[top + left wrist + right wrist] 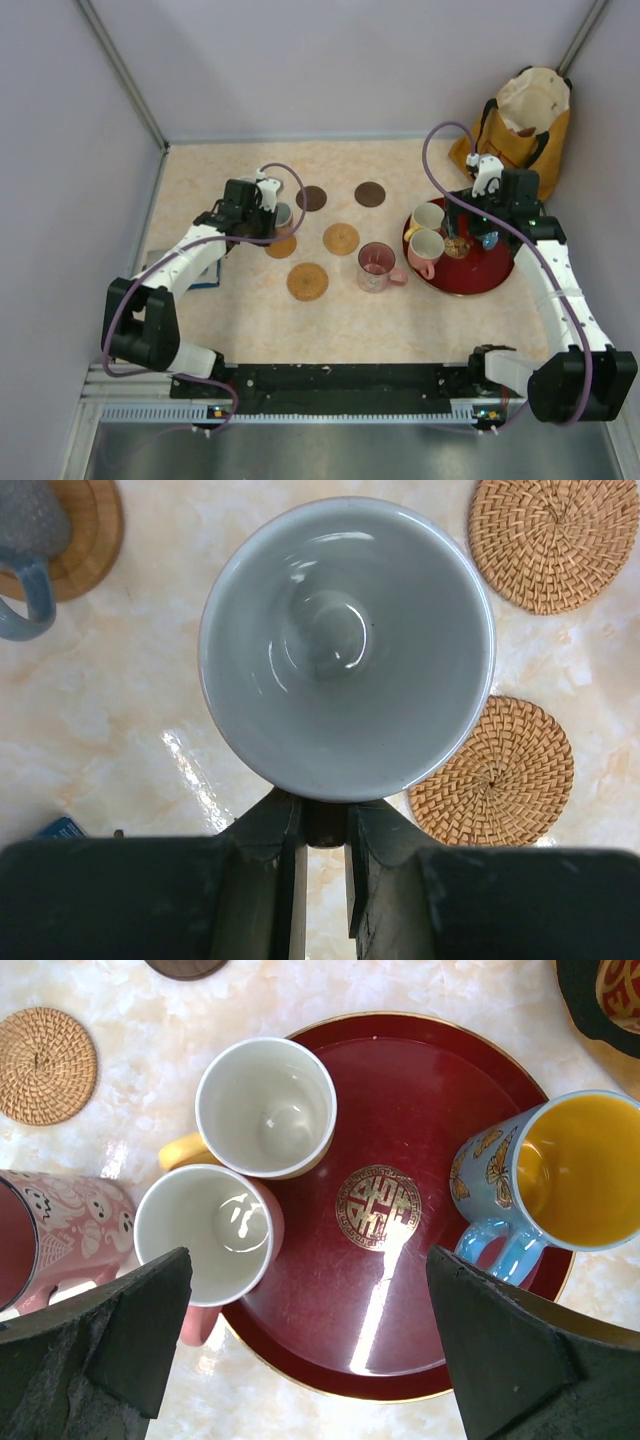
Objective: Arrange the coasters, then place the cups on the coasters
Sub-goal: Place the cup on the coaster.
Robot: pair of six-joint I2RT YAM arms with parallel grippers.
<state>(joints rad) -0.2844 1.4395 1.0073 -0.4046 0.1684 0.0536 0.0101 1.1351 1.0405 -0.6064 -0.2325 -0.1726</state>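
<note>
Left end effector (322,825) clenched on grey cup (345,645); right end effector (308,1255) spread wide above red tray (430,1110).

Robot lab test cell: plain wall panels (350,60), marble-look tabletop (330,320), alu mounting rail (300,412).

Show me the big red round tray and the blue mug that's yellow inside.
Big red round tray (400,1300): right wrist view, bare glossy floor.
Blue mug, yellow inside (585,1175): right wrist view, yellow inner wall.
</note>
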